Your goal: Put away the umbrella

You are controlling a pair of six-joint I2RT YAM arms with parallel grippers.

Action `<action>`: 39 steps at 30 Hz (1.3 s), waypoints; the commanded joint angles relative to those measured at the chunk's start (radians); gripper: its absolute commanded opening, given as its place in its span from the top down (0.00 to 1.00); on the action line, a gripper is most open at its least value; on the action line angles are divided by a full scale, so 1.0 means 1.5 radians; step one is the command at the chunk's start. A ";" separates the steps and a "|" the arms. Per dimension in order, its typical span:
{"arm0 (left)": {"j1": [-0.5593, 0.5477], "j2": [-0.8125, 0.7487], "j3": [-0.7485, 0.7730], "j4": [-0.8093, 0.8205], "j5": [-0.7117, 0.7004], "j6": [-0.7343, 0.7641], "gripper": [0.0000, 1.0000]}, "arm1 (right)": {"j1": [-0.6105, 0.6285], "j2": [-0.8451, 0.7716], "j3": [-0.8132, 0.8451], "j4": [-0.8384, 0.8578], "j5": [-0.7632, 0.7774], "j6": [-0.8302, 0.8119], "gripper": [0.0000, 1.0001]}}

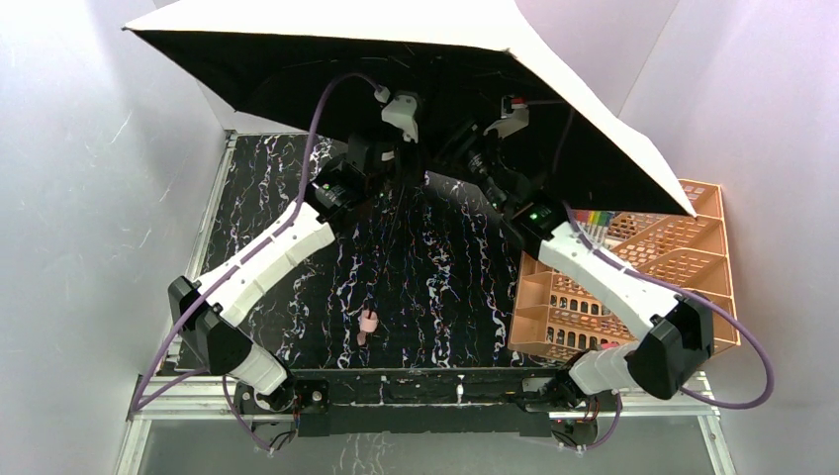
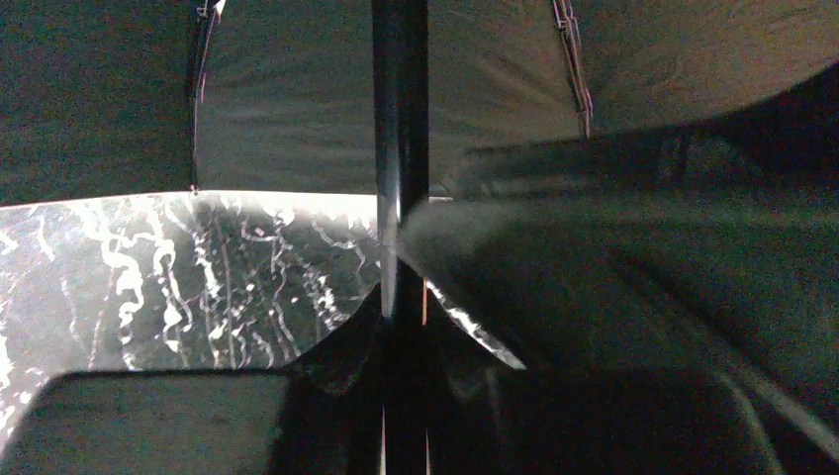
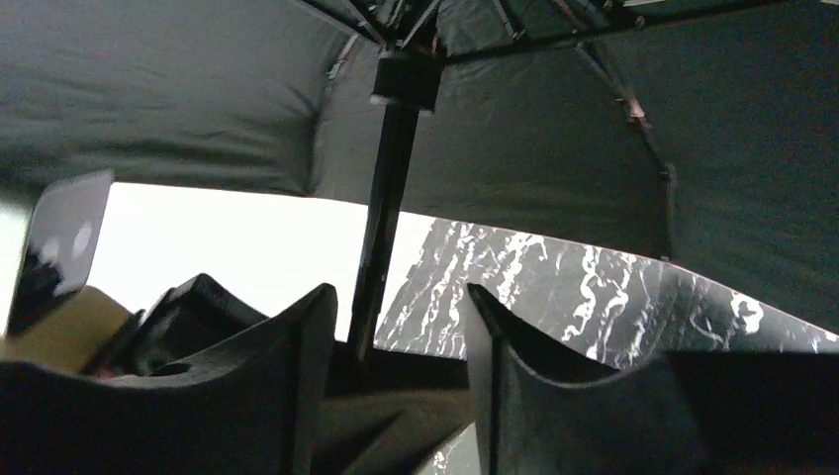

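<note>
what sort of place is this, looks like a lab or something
Probably a robot lab test cell: a left arm and right arm bolted to a metal frame, white walls boxing in a marbled table, an umbrella and rack as props.

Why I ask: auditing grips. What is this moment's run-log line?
umbrella: open, not yet folded | left gripper: shut on shaft | right gripper: open, straddling shaft

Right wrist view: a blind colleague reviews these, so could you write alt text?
An open umbrella fills the top with its black underside; its dark shaft drops between the two spread fingers. Black marbled table shows beyond.
</note>
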 commanded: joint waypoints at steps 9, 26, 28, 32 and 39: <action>0.012 -0.068 0.080 0.062 0.123 -0.076 1.00 | 0.003 -0.133 -0.117 0.202 -0.120 -0.108 0.32; 0.041 -0.202 -0.150 0.135 0.189 -0.151 1.00 | -0.001 -0.126 -0.160 0.271 -0.106 0.081 0.22; 0.041 -0.215 -0.169 0.137 0.194 -0.152 1.00 | -0.005 -0.107 -0.150 0.275 -0.133 0.076 0.20; 0.041 -0.236 -0.210 0.156 0.201 -0.159 1.00 | -0.014 -0.068 -0.120 0.263 -0.151 0.060 0.15; 0.041 -0.246 -0.230 0.157 0.212 -0.159 1.00 | -0.021 -0.011 -0.118 0.380 -0.148 0.150 0.15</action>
